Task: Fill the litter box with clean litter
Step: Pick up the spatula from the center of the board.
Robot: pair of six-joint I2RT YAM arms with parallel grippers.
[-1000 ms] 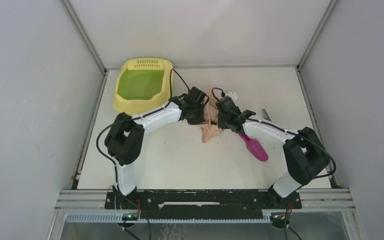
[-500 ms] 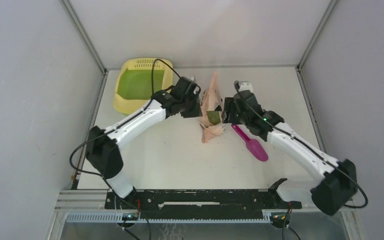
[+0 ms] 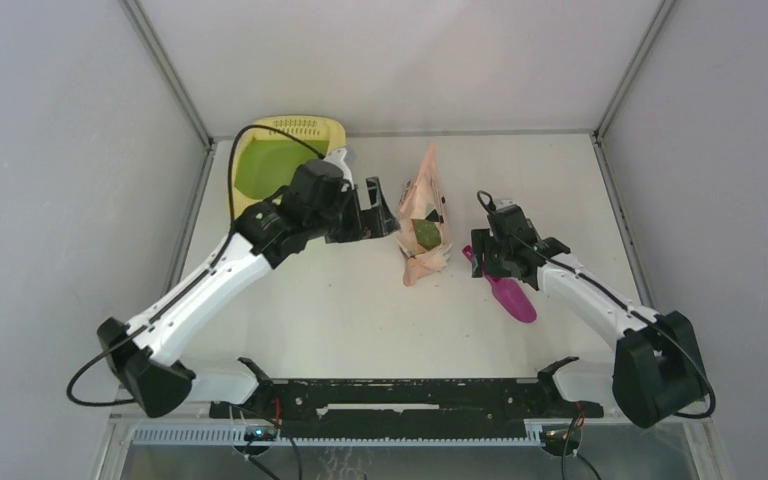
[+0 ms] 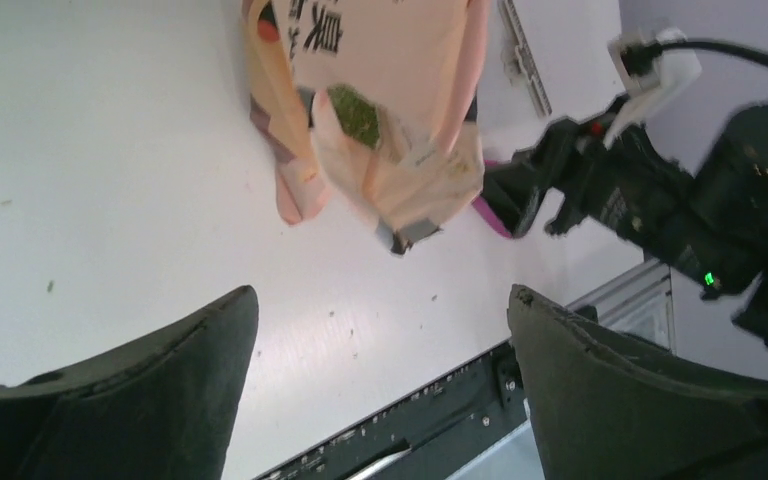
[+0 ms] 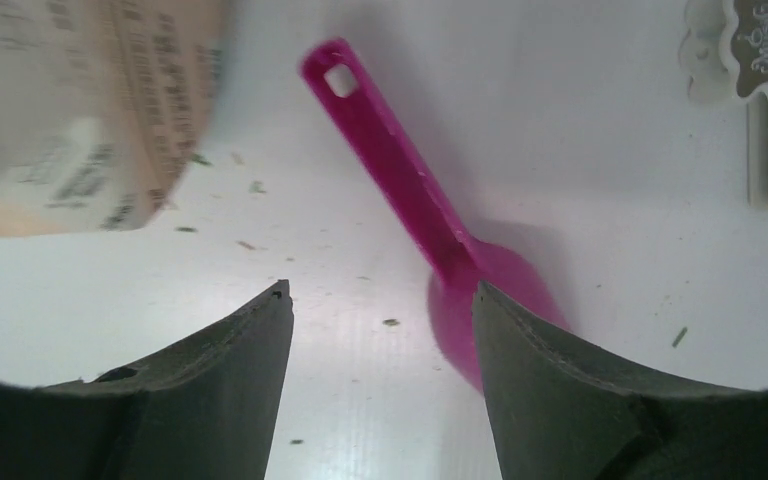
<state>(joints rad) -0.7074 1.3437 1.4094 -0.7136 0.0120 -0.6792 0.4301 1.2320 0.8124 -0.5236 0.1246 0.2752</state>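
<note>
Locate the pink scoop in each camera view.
Top external: scoop right of centre, just right of the peach bag.
Left wrist: only a sliver, just right of the bag's lower corner.
Right wrist: centre, handle pointing up-left.
Shared landmark: the bag, beside the scoop in all three.

The litter box (image 3: 295,125) is pale yellow with a green floor. The bag (image 4: 390,50) is peach with dark print. The scoop (image 5: 400,175) is magenta.

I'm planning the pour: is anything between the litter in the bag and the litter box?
Yes: the open left gripper and its arm hang between the bag, where litter shows, and the litter box, covering the box's right side from above.
</note>
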